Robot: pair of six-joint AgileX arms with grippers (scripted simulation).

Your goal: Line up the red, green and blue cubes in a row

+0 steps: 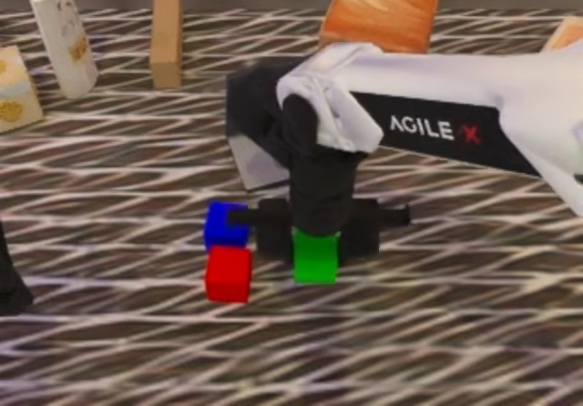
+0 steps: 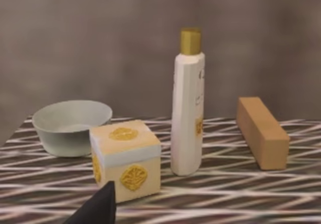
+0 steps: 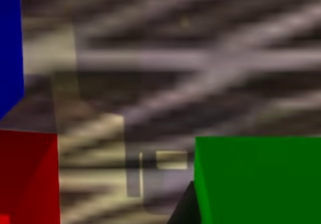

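Green cube [image 1: 315,258] sits square to the table edges, clasped in my right gripper [image 1: 316,242], right of red cube [image 1: 228,274]; blue cube [image 1: 224,226] just beyond red.

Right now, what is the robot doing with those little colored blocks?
The right gripper is down at the green cube, near the middle of the table. The red cube and the blue cube sit together just to its left, blue behind red. Green stands apart from them, so the row isn't neat yet. The left arm waits at the table's left edge, holding none of the cubes.
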